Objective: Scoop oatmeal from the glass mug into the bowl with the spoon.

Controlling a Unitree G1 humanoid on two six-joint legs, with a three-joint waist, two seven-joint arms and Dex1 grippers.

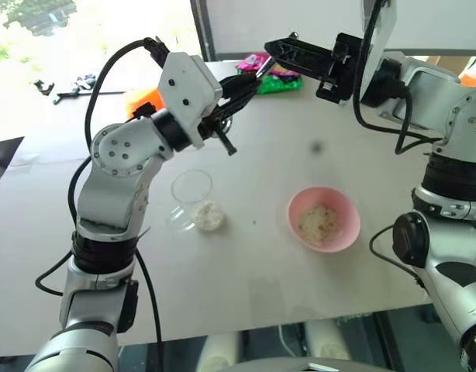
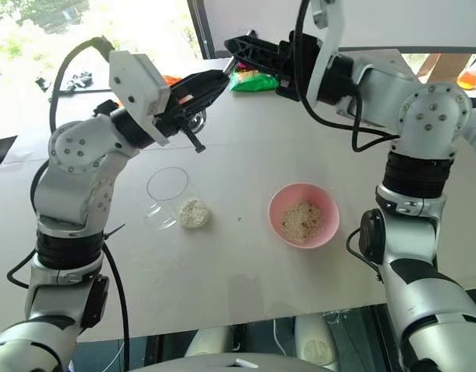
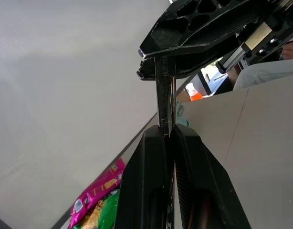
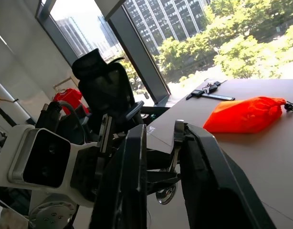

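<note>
Two grippers: meeting high over the table, far above mug point(image 2: 167, 195) and bowl point(image 2: 304, 215).
Left gripper point(image 3: 166, 132): clenched on the spoon point(image 3: 164, 95) handle.
Right gripper point(image 4: 160, 143): parted, straddling the spoon's upper end.
Axis: spoon runs straight from left jaws into right.

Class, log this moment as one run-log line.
left claw: shut on silver metal spoon | clear glass mug: upright | oatmeal: in round pink bowl

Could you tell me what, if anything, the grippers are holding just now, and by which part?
The left gripper is shut on the spoon, pinching its handle. The right gripper's fingers stand on either side of that handle; they do not grip it.
</note>
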